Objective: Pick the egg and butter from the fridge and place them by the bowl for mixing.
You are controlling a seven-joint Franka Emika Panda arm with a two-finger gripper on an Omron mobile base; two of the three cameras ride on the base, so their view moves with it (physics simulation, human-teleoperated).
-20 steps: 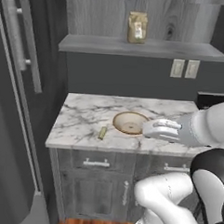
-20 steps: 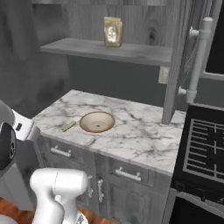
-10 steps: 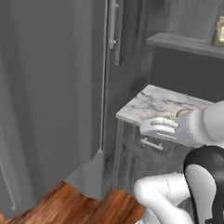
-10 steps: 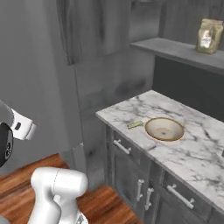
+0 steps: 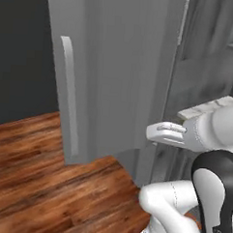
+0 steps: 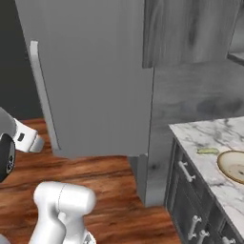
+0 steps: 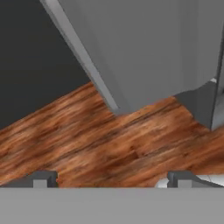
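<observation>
The fridge [image 5: 116,65] is a tall plain grey unit, and its big grey door [image 6: 95,71] with a long bar handle [image 5: 71,101] faces me. My gripper [image 7: 111,179] is open with nothing between its widely spread fingertips [image 7: 43,178]. It points at the wooden floor below the door's lower edge. In the left base view the white hand [image 5: 161,133] reaches left toward the fridge. The yellowish-olive butter [image 6: 208,150] lies on the marble counter [image 6: 200,136], just left of the tan-rimmed bowl [image 6: 234,164]. The egg is out of view.
Dark wood-grain cabinets with bar handles [image 6: 185,170] stand under the counter at the right. Brown plank floor [image 5: 42,182] spreads in front of the fridge. A dark wall [image 5: 25,55] lies left of the door. The counter's corner [image 5: 206,107] shows behind my hand.
The whole picture has swung from the counter toward the fridge, so the camera has moved. The bowl and butter have slid to the right edge of the right base view.
</observation>
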